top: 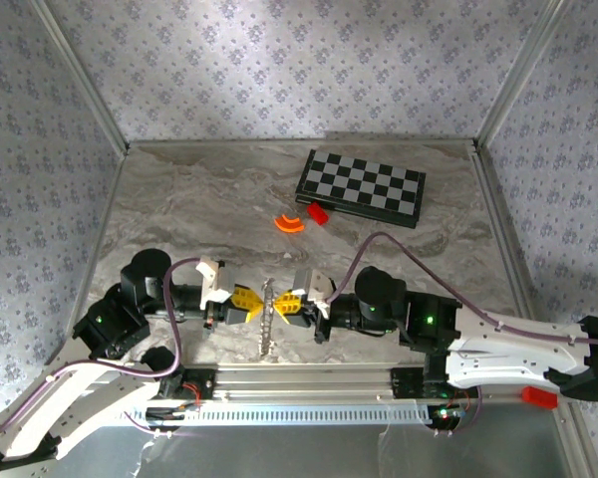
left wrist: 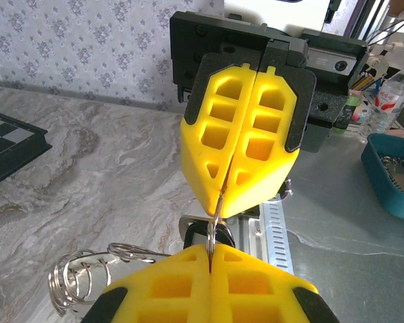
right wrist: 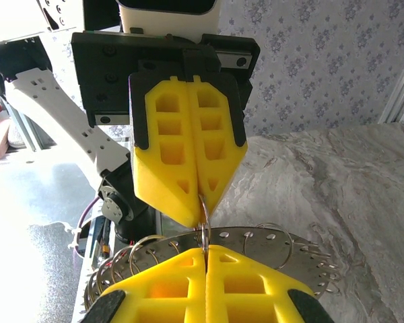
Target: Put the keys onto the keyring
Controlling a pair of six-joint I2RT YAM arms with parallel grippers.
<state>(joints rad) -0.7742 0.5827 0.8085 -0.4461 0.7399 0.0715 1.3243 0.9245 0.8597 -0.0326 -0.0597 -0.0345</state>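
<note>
L hand (left wrist: 210,256) & R hand (right wrist: 205,259) both shut, tip to tip, each nipping the thin keyring (right wrist: 204,214) edge-on btwn them. Ring bunch (top: 268,321) lies btwn the hands, long axis near-to-far across desk (top: 179,199). Teal bin (left wrist: 390,168) off to side: metal bits inside, unclear what

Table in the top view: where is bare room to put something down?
Free: the table's far left, between left wall and orange arc piece; also the right part, nearer than the chessboard. Crowded: near centre, where left pincer and right pincer both pinch the keyring, and by the red block.
</note>
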